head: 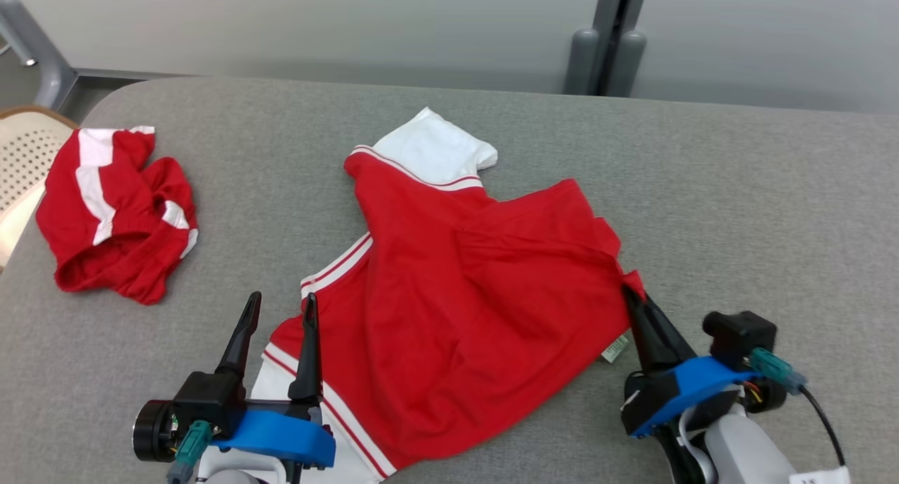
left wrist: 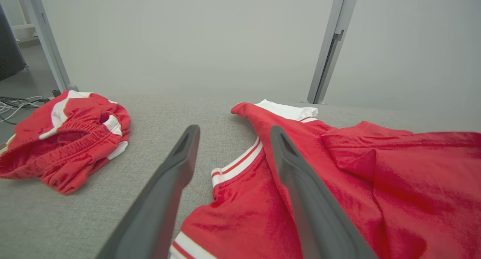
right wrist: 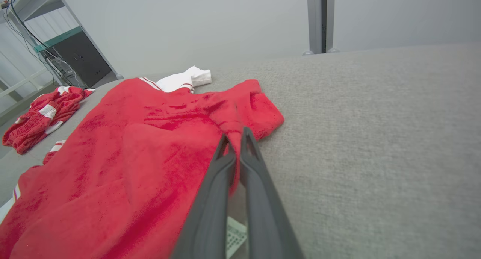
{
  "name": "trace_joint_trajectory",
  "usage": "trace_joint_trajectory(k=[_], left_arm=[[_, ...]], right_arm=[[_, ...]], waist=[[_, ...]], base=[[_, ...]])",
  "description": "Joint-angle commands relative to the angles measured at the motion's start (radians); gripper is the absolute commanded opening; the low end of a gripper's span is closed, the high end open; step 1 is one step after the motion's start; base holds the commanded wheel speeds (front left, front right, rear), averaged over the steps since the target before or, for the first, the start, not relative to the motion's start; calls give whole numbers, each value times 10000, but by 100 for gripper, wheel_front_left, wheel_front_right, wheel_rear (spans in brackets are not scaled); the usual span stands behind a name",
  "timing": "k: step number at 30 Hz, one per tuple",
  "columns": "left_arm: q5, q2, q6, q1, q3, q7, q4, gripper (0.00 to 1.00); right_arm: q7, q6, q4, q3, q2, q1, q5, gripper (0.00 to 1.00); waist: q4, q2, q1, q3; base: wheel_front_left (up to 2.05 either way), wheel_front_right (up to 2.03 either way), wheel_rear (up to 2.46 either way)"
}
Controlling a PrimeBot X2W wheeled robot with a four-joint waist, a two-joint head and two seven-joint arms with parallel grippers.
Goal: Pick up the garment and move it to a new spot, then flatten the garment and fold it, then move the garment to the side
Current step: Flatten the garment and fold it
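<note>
Right pincer [head: 627, 292] clamps hem of rumpled red, white-trimmed garment [head: 456, 294].

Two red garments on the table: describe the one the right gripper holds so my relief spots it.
On the grey table, look at the middle: the red shirt lies spread there, its right edge pinched in the shut right gripper. Unlike the crumpled red shorts near the table's left edge, it has white sleeves with striped trim.

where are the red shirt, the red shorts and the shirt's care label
red shirt [head: 463, 294], head view, middle of its red body
red shorts [head: 116, 217], head view, middle of the crumpled heap
care label [head: 615, 348], head view, white tag at the shirt's edge
</note>
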Motion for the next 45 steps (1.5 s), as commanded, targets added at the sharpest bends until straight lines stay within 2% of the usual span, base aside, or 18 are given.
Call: trace_joint_trajectory(k=[1, 16, 21, 25, 26, 27, 28, 38, 42, 45], left_arm=[[1, -9, 8, 19, 53, -27, 13, 100], [-179, -11, 79, 182, 37, -27, 28, 100], [-200, -14, 121, 106, 66, -27, 37, 100], [-187, -13, 82, 94, 101, -27, 88, 100], [-182, -13, 73, 92, 110, -27, 99, 100], [-177, -13, 63, 85, 118, -27, 112, 100], [-170, -13, 54, 79, 124, -27, 120, 100], [-105, -13, 36, 243, 188, -27, 135, 100], [-140, -12, 58, 367, 190, -27, 107, 100], [-154, -10, 27, 379, 145, -27, 126, 100]], right_arm=[[-33, 1, -178, -106, -64, 226, 78, 0], [-34, 1, -3958, -2042, -11, 3564, 2110, 0], [-34, 1, -4845, -1990, 6, 4884, 2851, 0], [-34, 1, -5102, -1853, -1, 5489, 3248, 0], [-34, 1, -5188, -1889, -2, 5587, 3194, 13], [-34, 1, -5233, -1896, -2, 5667, 3162, 55], [-34, 1, -5338, -1970, -2, 5699, 3062, 100], [-34, 1, -6206, -2577, -1, 4851, 1105, 100], [-28, 1, -6029, -1948, -533, 3954, -102, 100], [150, 1, -5798, -1446, -754, 3083, -289, 100]], waist=[[-140, 0, -1, -114], [-1207, 0, -1, -149], [-1361, 0, -1, -114], [-1458, 0, -1, -125], [-1475, 0, -1, -135], [-1489, 0, -1, -150], [-1500, 0, -1, -165], [-1476, 0, -1, -441], [-1355, 0, -1, -529], [-1247, 0, -1, -542]], base=[[0, 0, 0], [0, 0, 0], [0, 0, 0], [0, 0, 0], [0, 0, 0], [0, 0, 0], [0, 0, 0], [0, 0, 0], [0, 0, 0], [0, 0, 0]])
